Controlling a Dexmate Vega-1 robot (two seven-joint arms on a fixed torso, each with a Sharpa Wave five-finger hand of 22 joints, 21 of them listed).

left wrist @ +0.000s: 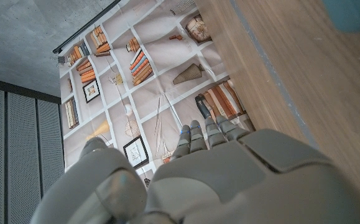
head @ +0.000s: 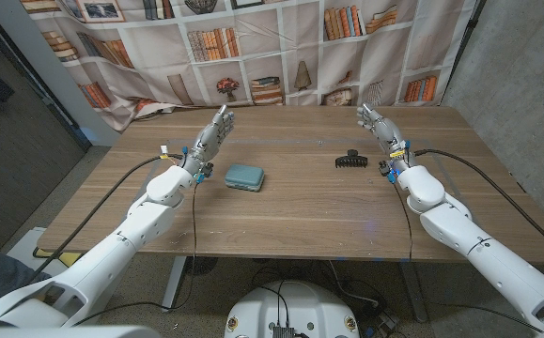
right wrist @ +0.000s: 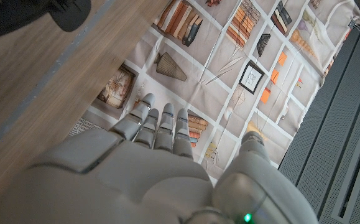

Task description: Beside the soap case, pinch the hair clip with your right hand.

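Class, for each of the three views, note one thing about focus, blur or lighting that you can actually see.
Head view: even, soft light; the hair clip and teal soap case are sharp with faint shadows. Left wrist view: the left hand close to the lens looks soft, the bookshelf backdrop clearer. Right wrist view: the hair clip is a dark blur at the corner.

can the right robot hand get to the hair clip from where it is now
Probably yes. The right robot hand is open, holding nothing, close beside the hair clip, with only bare table between them. The soap case lies off toward the left arm's side.
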